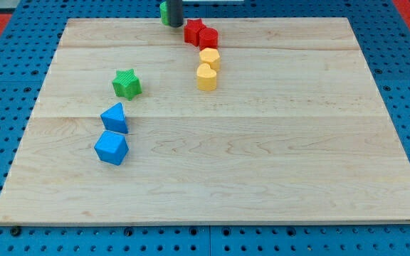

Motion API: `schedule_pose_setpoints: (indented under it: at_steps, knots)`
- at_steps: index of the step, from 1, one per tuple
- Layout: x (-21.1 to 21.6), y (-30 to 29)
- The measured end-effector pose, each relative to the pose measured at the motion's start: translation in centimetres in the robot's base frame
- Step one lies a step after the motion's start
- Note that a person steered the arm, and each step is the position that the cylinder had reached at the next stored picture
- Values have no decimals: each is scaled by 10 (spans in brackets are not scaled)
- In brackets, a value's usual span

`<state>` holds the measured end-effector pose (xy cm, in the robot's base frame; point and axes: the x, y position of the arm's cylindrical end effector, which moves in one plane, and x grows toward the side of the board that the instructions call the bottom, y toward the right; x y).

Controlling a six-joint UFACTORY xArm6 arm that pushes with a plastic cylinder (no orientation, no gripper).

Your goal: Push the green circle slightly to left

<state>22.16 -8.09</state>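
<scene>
The green circle sits at the board's top edge, mostly hidden behind my dark rod. Only its left part shows. My tip moves low over the board right against the circle's right side. A red star lies just to the right of my tip.
A second red block touches the red star. Below them are a yellow hexagon and a yellow heart. A green star, a blue triangle and a blue block lie at the left of the wooden board.
</scene>
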Motion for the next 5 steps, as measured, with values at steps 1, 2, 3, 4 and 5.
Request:
schedule_pose_setpoints:
  at_steps: [1, 2, 3, 4, 5]
  knots:
    - [39, -13]
    - [28, -5]
    - [7, 31]
    - [0, 33]
    - [-8, 33]
